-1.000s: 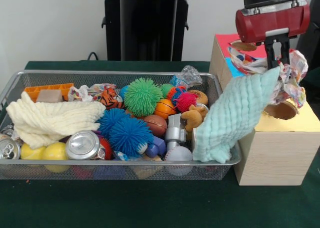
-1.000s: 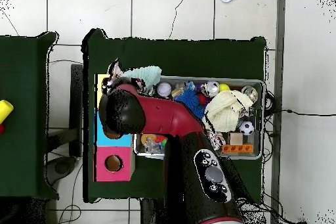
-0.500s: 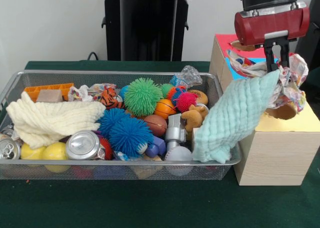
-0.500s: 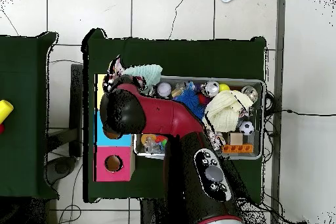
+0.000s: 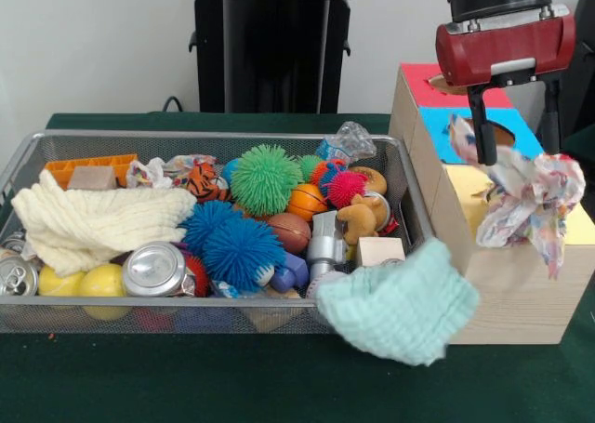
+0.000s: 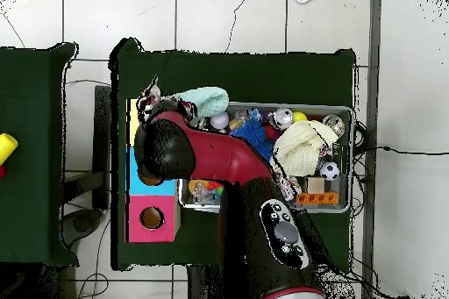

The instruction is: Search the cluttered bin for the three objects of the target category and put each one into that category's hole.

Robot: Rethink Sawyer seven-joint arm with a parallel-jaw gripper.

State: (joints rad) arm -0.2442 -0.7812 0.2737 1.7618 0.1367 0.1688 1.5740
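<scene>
My gripper (image 5: 514, 130): fingers spread apart, closed on nothing; it hangs over the wooden box.
Wrapper by my fingers: the crumpled wrapper (image 5: 530, 200) sits on the yellow end of the wooden box (image 5: 521, 297), by my fingertips and spilling over the box's front edge; I cannot tell whether it still touches a finger.
Mint cloth (image 5: 398, 310): draped over the near right corner of the wire mesh bin (image 5: 56, 144), partly against the box front.
Second wrapper (image 5: 160, 171): I see it in the bin at the back left, beside the tiger-striped ball (image 5: 204, 179).
Cream cloth (image 5: 98, 220): lies across the bin's left part.
My arm (image 6: 219, 155): in the overhead view it covers the box's middle; the box's pink end with its round hole (image 6: 152, 217) is uncovered.
</scene>
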